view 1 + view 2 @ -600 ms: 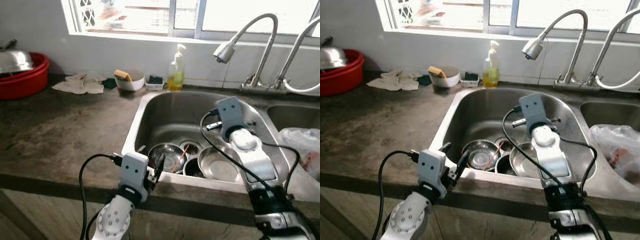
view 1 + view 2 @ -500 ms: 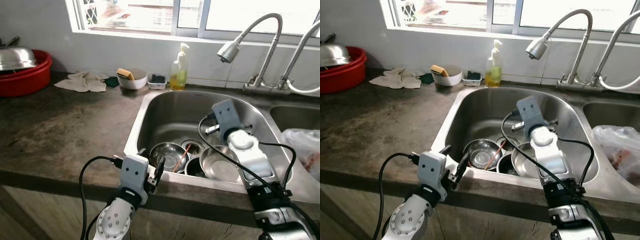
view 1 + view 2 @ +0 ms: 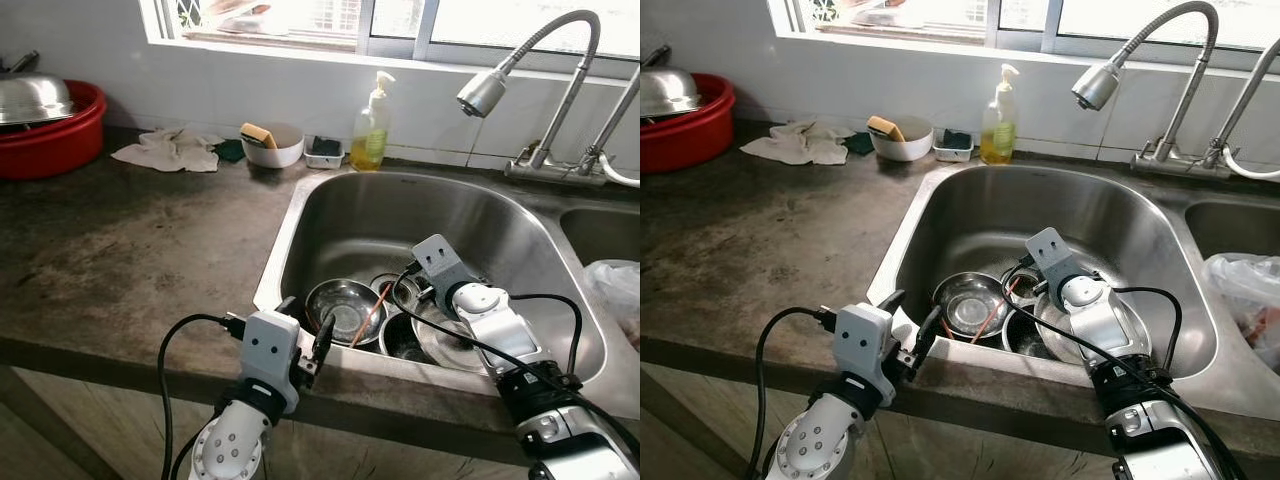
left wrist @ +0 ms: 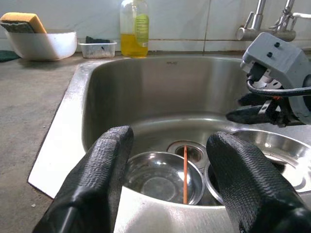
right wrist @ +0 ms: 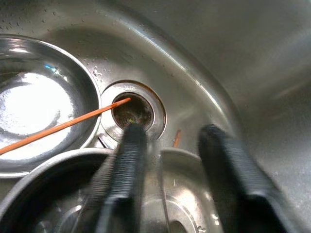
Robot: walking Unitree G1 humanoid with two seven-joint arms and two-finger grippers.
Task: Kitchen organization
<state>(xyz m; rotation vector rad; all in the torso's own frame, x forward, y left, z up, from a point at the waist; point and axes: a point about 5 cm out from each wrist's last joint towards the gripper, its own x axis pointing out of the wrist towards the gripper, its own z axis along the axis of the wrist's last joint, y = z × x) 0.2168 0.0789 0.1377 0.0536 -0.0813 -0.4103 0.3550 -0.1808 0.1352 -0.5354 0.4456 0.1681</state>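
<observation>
**Steel dishes in the sink: thin rims, slick walls**

You are working in the sink [image 3: 300, 215], a smooth stainless basin set in a rough, mottled counter [image 3: 120, 250]. The dishes lie on its floor by the near wall. Your right gripper [image 5: 167, 160], fingers parted and empty, hangs over the plate [image 3: 450, 340]. I judge it light, stiff and slippery, so pinch its thin rim. The bowl [image 3: 345, 308] beside it carries a thin orange stick [image 4: 184, 174]. Your left gripper [image 4: 170, 160] waits unclenched at the near edge.

Right gripper [image 3: 418, 290] low in sink [image 3: 300, 235], over steel bowls [image 3: 345, 308], left gripper [image 3: 305, 335] at rim
</observation>
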